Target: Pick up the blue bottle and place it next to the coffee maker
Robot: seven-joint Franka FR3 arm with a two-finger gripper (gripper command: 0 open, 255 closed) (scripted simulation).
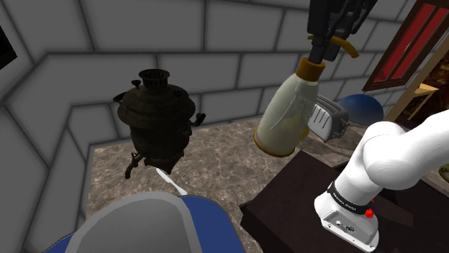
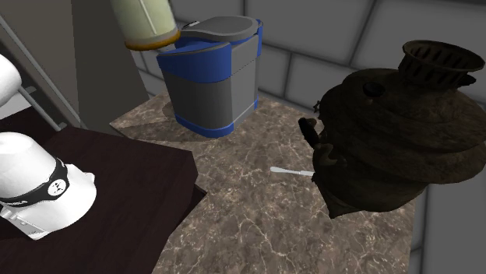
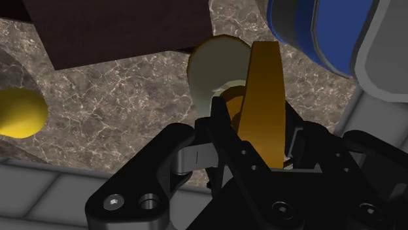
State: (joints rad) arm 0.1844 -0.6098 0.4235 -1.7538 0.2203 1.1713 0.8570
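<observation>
A pale cream bottle (image 1: 288, 115) with an amber neck and handle hangs tilted in the air, high above the marbled counter (image 1: 223, 154). My gripper (image 1: 325, 44) is shut on its neck from above. In the wrist view the amber handle (image 3: 261, 85) stands between the black fingers (image 3: 222, 140), with the bottle's body (image 3: 212, 65) beyond them. The bottle's base (image 2: 146, 23) hangs just above and beside the blue and grey coffee maker (image 2: 210, 78). That machine (image 1: 151, 226) also sits at the near edge in the shoulder view.
A dark metal urn (image 1: 155, 115) stands on the counter by the grey block wall; a small white utensil (image 2: 290, 170) lies beside it. A silver toaster (image 1: 327, 118) and a blue dome (image 1: 363, 108) sit behind the bottle. My dark stand (image 2: 93, 179) borders the counter. A yellow rounded thing lies nearby.
</observation>
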